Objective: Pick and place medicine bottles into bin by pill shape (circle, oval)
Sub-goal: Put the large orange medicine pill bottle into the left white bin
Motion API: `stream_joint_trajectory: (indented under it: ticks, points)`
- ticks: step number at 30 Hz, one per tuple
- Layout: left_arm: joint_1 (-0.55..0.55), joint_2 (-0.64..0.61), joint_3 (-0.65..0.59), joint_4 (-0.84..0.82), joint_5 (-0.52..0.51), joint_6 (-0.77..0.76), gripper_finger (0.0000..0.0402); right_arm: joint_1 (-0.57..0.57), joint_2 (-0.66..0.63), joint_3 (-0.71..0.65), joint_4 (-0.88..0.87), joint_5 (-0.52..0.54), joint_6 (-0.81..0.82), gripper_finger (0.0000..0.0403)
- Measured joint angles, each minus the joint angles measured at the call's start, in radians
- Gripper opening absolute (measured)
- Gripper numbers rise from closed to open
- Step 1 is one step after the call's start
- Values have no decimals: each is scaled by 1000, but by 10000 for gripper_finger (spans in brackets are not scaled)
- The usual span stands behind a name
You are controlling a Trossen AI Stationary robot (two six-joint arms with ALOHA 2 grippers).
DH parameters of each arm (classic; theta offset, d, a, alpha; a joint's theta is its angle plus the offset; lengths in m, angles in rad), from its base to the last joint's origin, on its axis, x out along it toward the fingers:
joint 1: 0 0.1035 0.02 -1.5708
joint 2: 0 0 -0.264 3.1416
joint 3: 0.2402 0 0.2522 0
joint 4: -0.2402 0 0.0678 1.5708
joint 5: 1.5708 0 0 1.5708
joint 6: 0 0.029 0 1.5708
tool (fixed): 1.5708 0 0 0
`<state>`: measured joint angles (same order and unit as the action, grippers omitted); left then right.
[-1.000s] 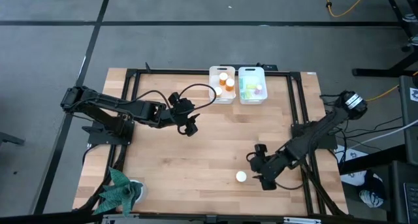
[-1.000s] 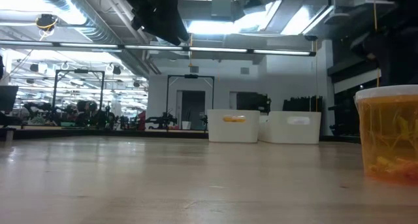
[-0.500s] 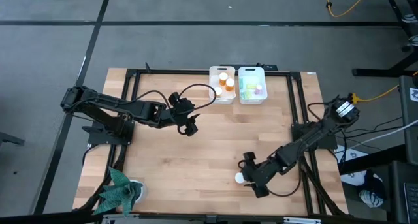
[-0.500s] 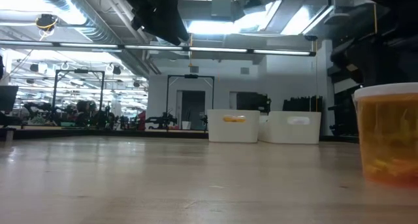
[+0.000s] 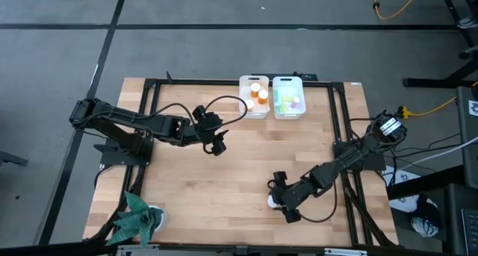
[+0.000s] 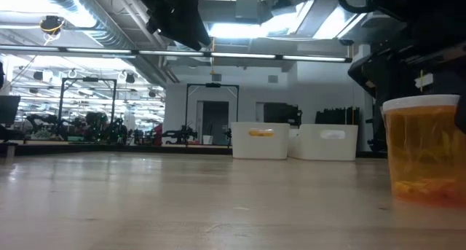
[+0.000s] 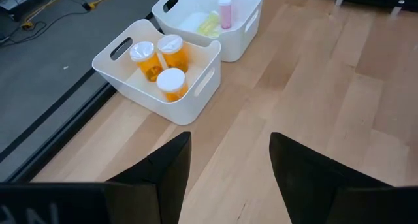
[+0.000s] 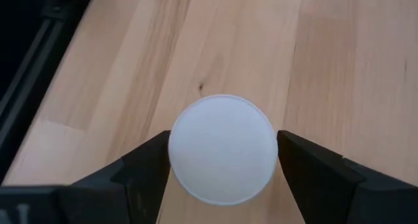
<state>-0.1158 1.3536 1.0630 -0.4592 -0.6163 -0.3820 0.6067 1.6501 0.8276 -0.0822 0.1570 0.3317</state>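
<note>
1. Near the table's front edge, the right gripper is down over the last loose bottle, an orange one with a white cap, standing upright on the wood.
2. Right wrist view: the cap sits squarely between the two fingers, which are spread just wider than it. One on each side, close, and I can't tell whether either one touches. Nothing is gripped yet, by my reading.
3. Low view: the bottle stands flat, pills heaped at the bottom, dark gripper parts behind and above it.
4. Far side of the table: two white bins side by side. The left bin holds three orange bottles, the right bin the pink and yellowish ones.
5. Left gripper hangs mid-table, fingers apart, holding nothing, waiting.
6. Risks from here, as I judge it: closing off-centre could shove the bottle over and send it rolling toward the edge. Pinching only the smooth round cap could let it slip on the lift. And the pill shape isn't clear here, so a wrong-bin drop is possible.
</note>
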Motion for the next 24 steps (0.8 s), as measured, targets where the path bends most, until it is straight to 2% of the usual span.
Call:
stream_joint_trajectory:
  ticks: [8,16,20,24]
  points:
    - [0,0,0,0,0,0,199,-7,0,0,13,7,2,270]
    - [0,0,0,0,0,-5,199,-70,-7,0,11,21,4,203]
    - [0,0,0,0,0,-5,199,-134,-59,37,-26,126,1,203]
    - [0,0,0,3,0,-4,199,-202,-146,86,-112,333,-76,203]
